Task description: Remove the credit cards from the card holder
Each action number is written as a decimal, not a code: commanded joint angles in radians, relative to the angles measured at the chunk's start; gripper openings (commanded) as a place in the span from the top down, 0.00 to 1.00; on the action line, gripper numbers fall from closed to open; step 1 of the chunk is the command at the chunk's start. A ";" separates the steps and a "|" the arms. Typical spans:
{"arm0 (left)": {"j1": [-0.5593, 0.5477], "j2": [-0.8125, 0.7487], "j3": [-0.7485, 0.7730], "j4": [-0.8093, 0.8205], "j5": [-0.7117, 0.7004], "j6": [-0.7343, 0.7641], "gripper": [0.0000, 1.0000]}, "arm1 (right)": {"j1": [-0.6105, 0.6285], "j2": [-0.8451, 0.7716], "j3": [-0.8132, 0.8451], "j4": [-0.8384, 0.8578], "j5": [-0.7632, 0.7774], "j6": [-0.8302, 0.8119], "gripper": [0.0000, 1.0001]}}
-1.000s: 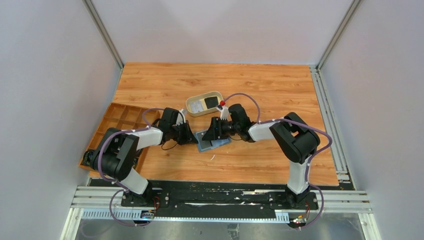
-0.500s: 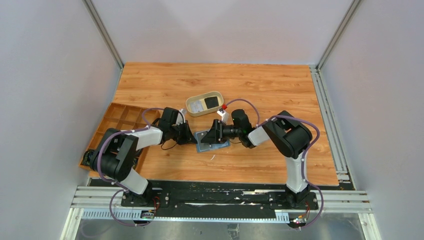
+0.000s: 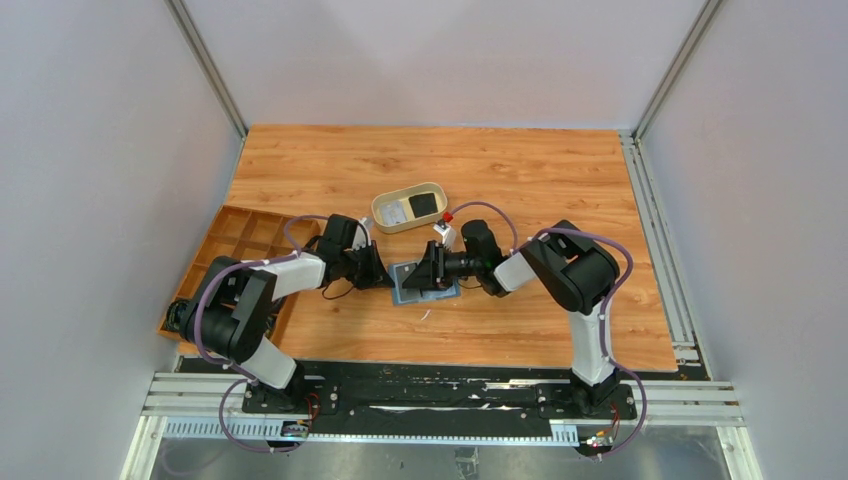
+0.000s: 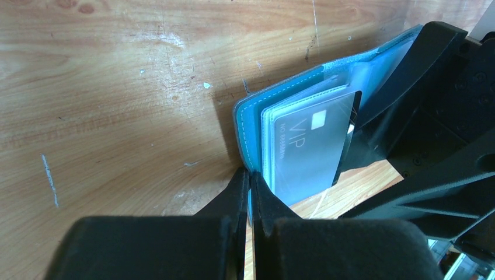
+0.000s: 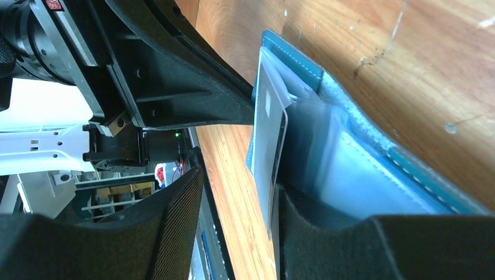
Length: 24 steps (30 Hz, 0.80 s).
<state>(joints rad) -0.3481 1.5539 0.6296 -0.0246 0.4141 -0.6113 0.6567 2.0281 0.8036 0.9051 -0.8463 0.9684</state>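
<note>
Frame centre: left gripper clenched on teal folding card holder cover; right gripper jaws apart astride pale grey rectangular credit card. We pinch card alone, pull straight.

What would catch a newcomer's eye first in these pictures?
Near the middle of the table lies the opened teal card holder. The left gripper pinches its cover edge, while the right gripper has its jaws open on either side of a grey VIP card sticking out of it.
</note>
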 commanded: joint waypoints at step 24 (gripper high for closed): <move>0.003 0.061 -0.057 -0.129 -0.147 0.060 1.00 | -0.143 -0.149 -0.047 -0.424 0.023 -0.282 0.69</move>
<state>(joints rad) -0.3481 1.5547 0.6292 -0.0235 0.4145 -0.6113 0.5434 1.9320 0.7624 0.6609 -0.8635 0.8089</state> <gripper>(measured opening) 0.021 0.323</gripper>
